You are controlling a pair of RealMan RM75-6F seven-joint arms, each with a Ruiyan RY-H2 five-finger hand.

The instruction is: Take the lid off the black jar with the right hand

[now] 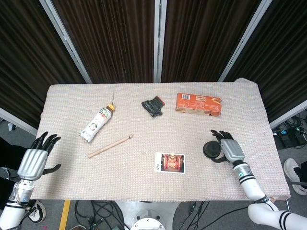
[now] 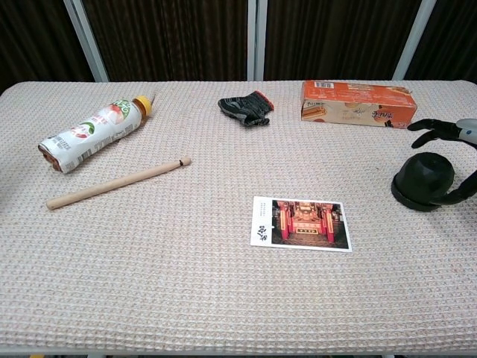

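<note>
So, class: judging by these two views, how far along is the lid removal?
Nothing looks done: the black jar stands on the table, and whether its lid is loosened cannot be told. In hand: the right hand sits beside it, fingers spread, no visible grip. Left: grasp the lid and lift it off. The left hand hangs over the table's left edge, open.

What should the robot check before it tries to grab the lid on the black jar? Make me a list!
1. Black jar stands upright on the table: ok.
2. Lid on the jar: cannot tell, jar and lid are both black.
3. Right hand beside the jar: ok.
4. Right hand gripping the lid: not ok, its fingers are spread above the jar.
5. Room around the jar: ok, postcard and orange box lie apart from it.
6. Left hand away from the jar: ok, open over the table's edge.
</note>
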